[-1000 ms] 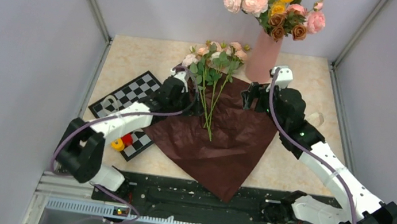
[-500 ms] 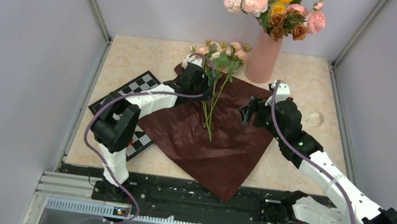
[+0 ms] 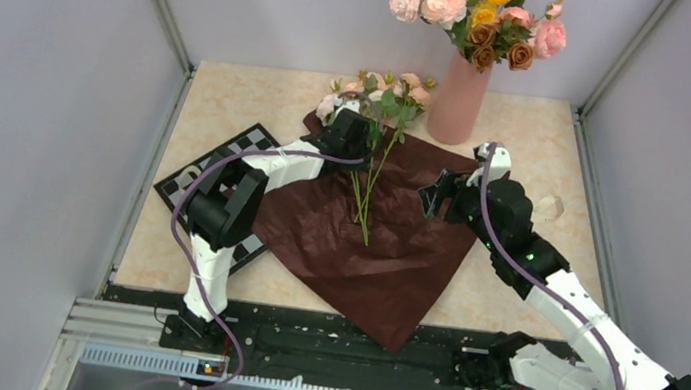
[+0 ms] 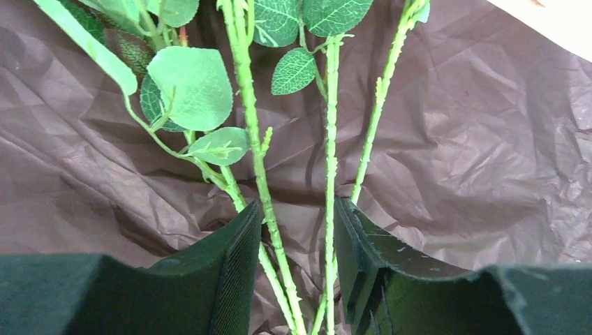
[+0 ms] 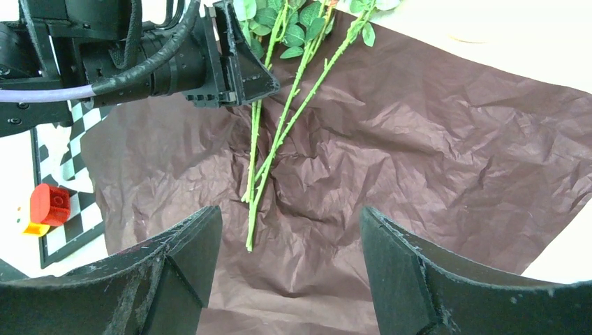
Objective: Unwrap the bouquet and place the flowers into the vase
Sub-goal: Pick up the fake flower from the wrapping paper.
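Okay, I've got the dark red paper (image 3: 385,251) lying open and crinkled across the middle of the table (image 3: 234,90), one corner pointing at the near edge. The flowers (image 3: 384,104) lie loose on its far half. The pale pink and peach blooms spill past the paper towards the far edge, and the thin green stems run back towards me.

My left gripper (image 4: 297,216) is down on those stems, just below the leaves. On its wrist camera I see two stems running between the dark pads. One is against the left pad, and a third stem meets the tip of the right finger. The jaws are narrow around them, but I can't tell if they're actually pinching.

My right gripper (image 5: 287,213) hangs over the paper's right side, beside the stems. Its fingers are spread wide with paper and the stem ends showing between them.

The vase (image 3: 459,99) stands upright near the far edge, right of centre, just beyond the paper's far right corner. The larger pink, yellow and brown roses (image 3: 477,11) sit in its neck.

Over by the left edge there's a checkerboard (image 3: 245,145) tucked partly under the paper and my left arm. A red block (image 5: 50,204) sits on it.
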Motion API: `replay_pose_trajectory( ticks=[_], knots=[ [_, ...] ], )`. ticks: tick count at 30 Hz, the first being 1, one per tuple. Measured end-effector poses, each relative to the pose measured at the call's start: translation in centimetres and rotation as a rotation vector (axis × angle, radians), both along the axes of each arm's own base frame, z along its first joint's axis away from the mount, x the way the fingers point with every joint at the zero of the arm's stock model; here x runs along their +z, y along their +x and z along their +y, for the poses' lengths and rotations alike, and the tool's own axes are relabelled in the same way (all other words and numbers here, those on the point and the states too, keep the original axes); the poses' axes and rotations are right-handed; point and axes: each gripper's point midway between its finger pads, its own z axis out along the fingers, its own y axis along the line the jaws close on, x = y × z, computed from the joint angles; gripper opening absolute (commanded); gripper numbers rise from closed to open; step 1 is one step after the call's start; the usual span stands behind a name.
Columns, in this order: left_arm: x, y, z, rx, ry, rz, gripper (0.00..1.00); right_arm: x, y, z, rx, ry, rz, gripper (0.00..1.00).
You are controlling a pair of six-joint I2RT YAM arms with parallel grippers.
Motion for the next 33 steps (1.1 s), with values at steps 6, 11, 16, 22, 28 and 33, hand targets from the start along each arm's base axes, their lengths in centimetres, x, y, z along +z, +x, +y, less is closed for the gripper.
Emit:
replay_pose_trajectory(
  ticks=[6,11,16,22,28,33],
  knots=[
    [-0.1,0.3,0.8,0.023,0.018,-0.001,0.46,-0.2,-0.2,-0.1,-0.001,0.0,0.003,0.73],
    [-0.5,0.8,1.1,0.031,0.022,0.003,0.42,-0.5,-0.4,-0.3,-0.002,-0.006,0.013,0.73],
    [-1.0,1.1,1.0,0.032,0.025,0.009,0.39,-0.5,-0.4,-0.3,-0.004,-0.006,0.014,0.73],
    [-1.4,1.3,0.8,0.028,0.026,0.015,0.37,-0.6,-0.4,-0.3,-0.006,-0.006,0.019,0.73],
    [-2.0,1.3,0.7,0.027,0.029,0.024,0.34,-0.7,-0.4,-0.4,-0.007,-0.007,0.021,0.73],
    [-2.3,1.3,0.7,0.026,0.031,0.031,0.29,-0.7,-0.4,-0.4,-0.009,-0.009,0.021,0.73]
  ],
)
